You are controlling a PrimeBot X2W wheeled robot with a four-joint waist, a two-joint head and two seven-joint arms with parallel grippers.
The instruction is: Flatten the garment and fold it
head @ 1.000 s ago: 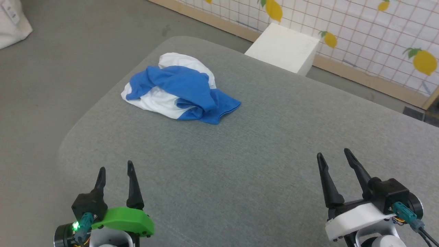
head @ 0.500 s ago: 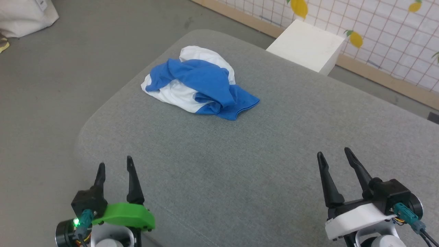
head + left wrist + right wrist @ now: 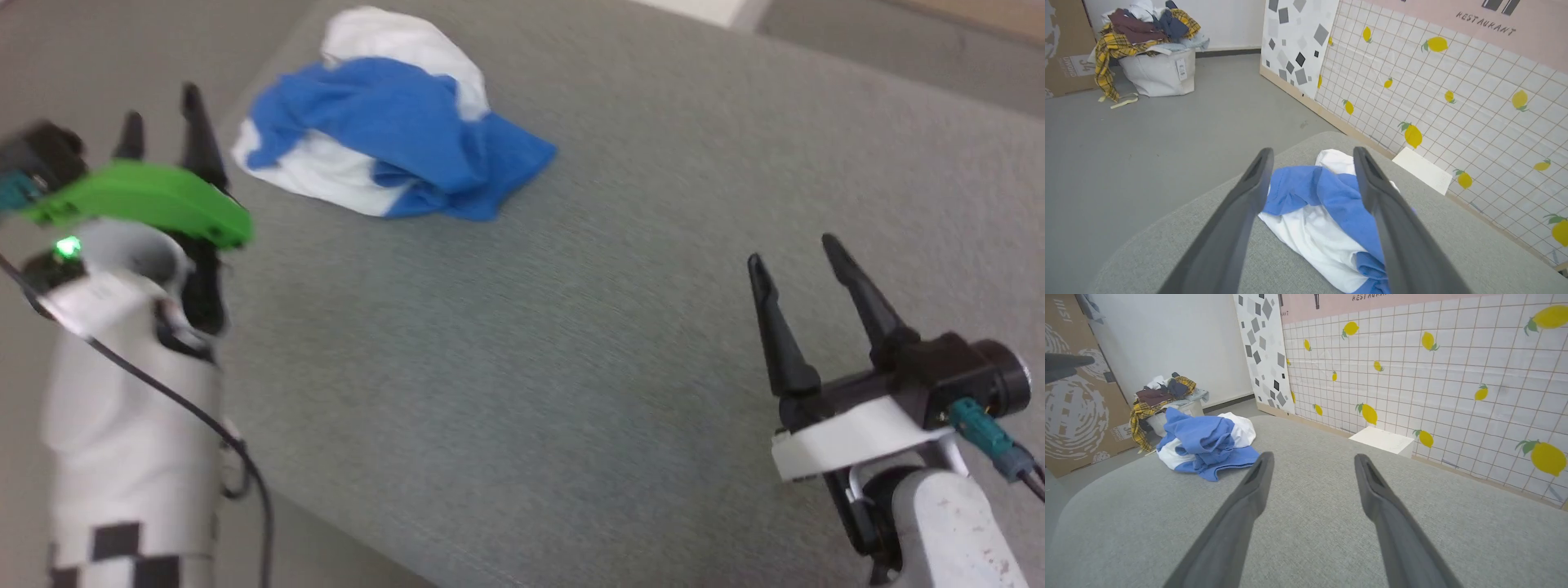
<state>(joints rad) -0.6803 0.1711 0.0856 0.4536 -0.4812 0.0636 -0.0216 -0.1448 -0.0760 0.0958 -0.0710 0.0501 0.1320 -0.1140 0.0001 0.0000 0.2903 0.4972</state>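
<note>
The garment (image 3: 384, 131) lies crumpled in a blue and white heap near the far left corner of the grey padded table (image 3: 588, 343). My left gripper (image 3: 159, 110) is raised at the left of the head view, open, just short of the heap's left side. In the left wrist view the garment (image 3: 1323, 220) lies ahead between and below my open left gripper (image 3: 1310, 153). My right gripper (image 3: 792, 249) hovers open over the table's near right part, far from the cloth. In the right wrist view the garment (image 3: 1204, 443) sits ahead to the left of the open gripper (image 3: 1312, 457).
A white box (image 3: 1382, 440) stands on the floor past the table's far edge, against the lemon-patterned wall (image 3: 1433, 375). A white basket piled with clothes (image 3: 1153, 61) and a cardboard panel (image 3: 1073, 400) stand on the grey floor beyond the table's left side.
My left arm has risen and reached forward towards the garment. The head camera has tipped down and shifted, so the whole scene sits differently. The right gripper has risen slightly in view. Both stay open.
</note>
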